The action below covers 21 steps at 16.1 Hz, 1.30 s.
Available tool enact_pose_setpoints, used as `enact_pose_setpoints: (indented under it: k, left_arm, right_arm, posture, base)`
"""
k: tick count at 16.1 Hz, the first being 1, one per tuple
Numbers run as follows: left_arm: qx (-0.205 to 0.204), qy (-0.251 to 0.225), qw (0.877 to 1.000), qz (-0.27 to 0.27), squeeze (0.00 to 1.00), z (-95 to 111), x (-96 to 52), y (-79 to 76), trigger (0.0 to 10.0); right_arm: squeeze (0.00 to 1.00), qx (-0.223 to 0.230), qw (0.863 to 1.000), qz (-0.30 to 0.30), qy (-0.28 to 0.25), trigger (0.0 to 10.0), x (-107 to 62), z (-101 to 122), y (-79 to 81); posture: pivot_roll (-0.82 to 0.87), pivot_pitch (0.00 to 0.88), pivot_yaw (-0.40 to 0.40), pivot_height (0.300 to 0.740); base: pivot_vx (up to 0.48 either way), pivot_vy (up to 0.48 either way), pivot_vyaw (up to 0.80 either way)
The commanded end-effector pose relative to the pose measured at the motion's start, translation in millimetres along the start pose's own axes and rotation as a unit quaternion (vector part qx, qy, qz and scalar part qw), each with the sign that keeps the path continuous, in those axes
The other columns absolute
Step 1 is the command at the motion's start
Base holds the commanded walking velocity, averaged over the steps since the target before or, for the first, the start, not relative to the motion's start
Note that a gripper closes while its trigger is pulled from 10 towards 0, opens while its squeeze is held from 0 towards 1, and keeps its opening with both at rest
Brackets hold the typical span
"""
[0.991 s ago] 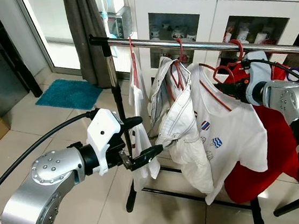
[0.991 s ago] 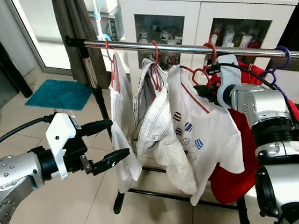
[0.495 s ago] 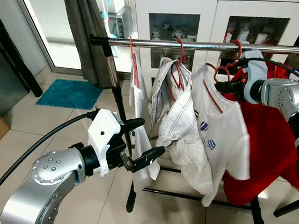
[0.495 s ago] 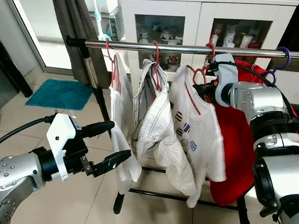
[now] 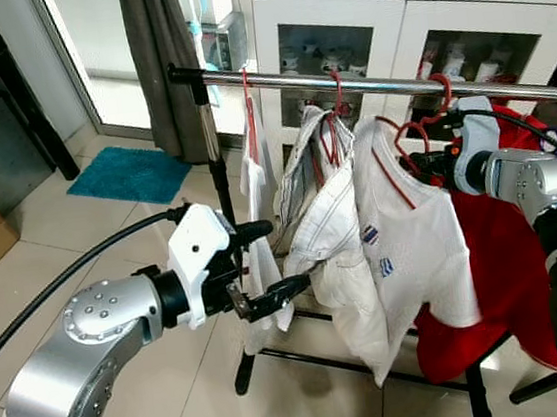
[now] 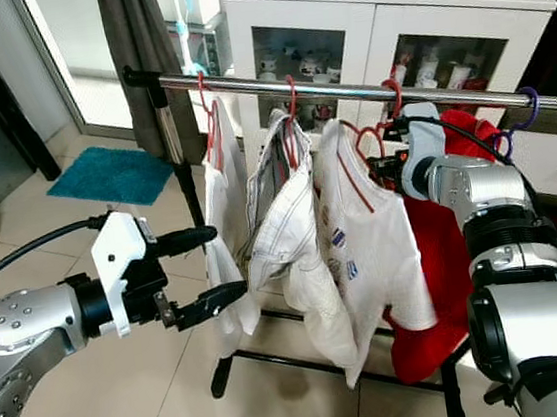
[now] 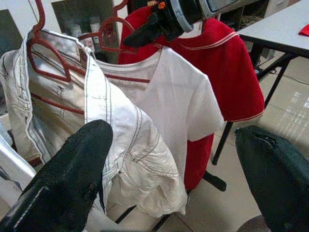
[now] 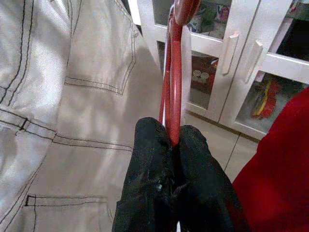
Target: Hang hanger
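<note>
The white printed T-shirt (image 5: 408, 244) has swung partly edge-on, my right gripper (image 8: 173, 145) stays pinched on its red wire hanger (image 8: 173, 92) just below the chrome rail (image 5: 385, 84) at twelve o'clock, hook seemingly not yet over it, while my left gripper (image 5: 265, 265) hovers wide open, empty.

White tee (image 5: 408, 239) swung, now hangs narrower; left end effector (image 5: 270, 262) edged closer to rack.

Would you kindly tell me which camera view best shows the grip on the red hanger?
The right wrist view: the right end effector is shut on the red hanger, close up. The eye views show that grip small and distant; the left wrist view shows it from the far side.
</note>
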State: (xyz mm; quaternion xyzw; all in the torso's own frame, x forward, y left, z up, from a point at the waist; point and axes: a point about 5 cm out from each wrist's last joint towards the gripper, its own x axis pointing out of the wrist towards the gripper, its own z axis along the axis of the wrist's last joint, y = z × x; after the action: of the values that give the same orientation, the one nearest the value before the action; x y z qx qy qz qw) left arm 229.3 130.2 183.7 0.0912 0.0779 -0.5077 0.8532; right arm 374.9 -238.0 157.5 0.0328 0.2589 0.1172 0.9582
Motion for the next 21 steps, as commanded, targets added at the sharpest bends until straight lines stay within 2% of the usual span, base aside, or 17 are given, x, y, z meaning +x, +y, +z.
enact_pose_setpoints:
  k: [1, 5, 8, 9, 10, 13, 14, 15, 17, 18, 20, 21]
  left_arm:
    - [0.016, 0.001, 1.000, 0.005, 0.00, 2.8, 2.3, 1.5, 10.0]
    - [0.030, -0.023, 0.998, 0.053, 0.00, 5.4, 4.9, 7.3, 10.0]
    - [0.038, -0.053, 0.991, 0.119, 0.00, 11.8, 5.4, 16.4, 10.0]
    - [0.044, -0.048, 0.989, 0.133, 0.00, 11.1, 5.3, 17.3, 10.0]
    - [0.046, -0.026, 0.986, 0.160, 0.00, 4.1, 5.5, 19.6, 10.0]
    - [0.059, -0.014, 0.978, 0.199, 0.00, -4.4, 10.3, 21.7, 10.0]
    - [0.057, -0.017, 0.976, 0.210, 0.00, -6.3, 12.6, 22.2, 10.0]
    - [0.049, -0.021, 0.971, 0.233, 0.00, -8.0, 13.6, 24.1, 10.0]
    - [0.034, -0.023, 0.967, 0.250, 0.00, -10.4, 12.9, 24.8, 10.0]
    - [0.032, -0.022, 0.967, 0.250, 0.00, -11.7, 13.5, 23.8, 10.0]
    - [0.023, -0.025, 0.968, 0.250, 0.00, -13.8, 16.0, 20.7, 10.0]
    - [0.019, -0.027, 0.967, 0.253, 0.00, -14.1, 16.1, 20.9, 10.0]
  right_arm:
    - [0.00, -0.015, 1.000, -0.008, -0.015, 0.0, -1.1, 6.9, -0.9]
    - [0.00, -0.052, 0.997, 0.011, -0.050, 0.0, -5.2, 16.0, 5.5]
    - [0.00, -0.033, 0.997, 0.016, -0.064, 0.0, -14.4, 20.3, 9.8]
    - [0.00, -0.038, 0.997, 0.015, -0.067, 0.0, -18.4, 20.9, 11.3]
    - [0.00, -0.038, 0.996, 0.016, -0.076, 0.0, -29.2, 20.1, 16.4]
    - [0.00, -0.040, 0.994, -0.008, -0.104, 0.0, -50.0, 6.8, 29.7]
    - [0.00, -0.036, 0.993, -0.018, -0.110, 0.0, -55.5, -0.7, 35.0]
    - [0.00, -0.056, 0.990, -0.033, -0.126, 0.0, -66.0, -10.4, 43.7]
    - [0.00, -0.053, 0.986, -0.029, -0.155, 0.0, -79.8, -18.4, 60.7]
    - [0.00, -0.062, 0.984, -0.035, -0.162, 0.0, -83.9, -22.8, 66.5]
    - [0.00, -0.047, 0.983, -0.051, -0.173, 0.0, -87.0, -41.5, 82.3]
    - [0.00, -0.046, 0.982, -0.056, -0.172, 0.0, -87.1, -45.1, 85.0]
  posture:
    - [0.06, 0.000, -0.021, 0.740]
    - [0.06, 0.000, -0.021, 0.740]
    - [0.06, 0.000, -0.016, 0.740]
    - [0.06, 0.000, -0.014, 0.740]
    - [0.06, 0.000, -0.011, 0.740]
    - [0.06, 0.000, -0.004, 0.740]
    - [0.05, 0.000, 0.000, 0.740]
    - [0.04, 0.000, 0.009, 0.740]
    - [0.04, 0.000, 0.016, 0.740]
    - [0.04, 0.000, 0.016, 0.740]
    - [0.04, 0.000, 0.009, 0.740]
    - [0.04, 0.000, 0.007, 0.740]
  base:
    - [0.000, 0.000, 0.00]
    - [0.000, 0.000, 0.00]
    - [0.000, 0.000, 0.00]
    - [0.000, 0.000, 0.00]
    - [0.000, 0.000, 0.00]
    - [0.000, 0.000, 0.00]
    - [0.000, 0.000, 0.00]
    - [0.000, 0.000, 0.00]
    - [0.000, 0.000, 0.00]
    - [0.000, 0.000, 0.00]
    - [0.000, 0.000, 0.00]
    - [0.000, 0.000, 0.00]
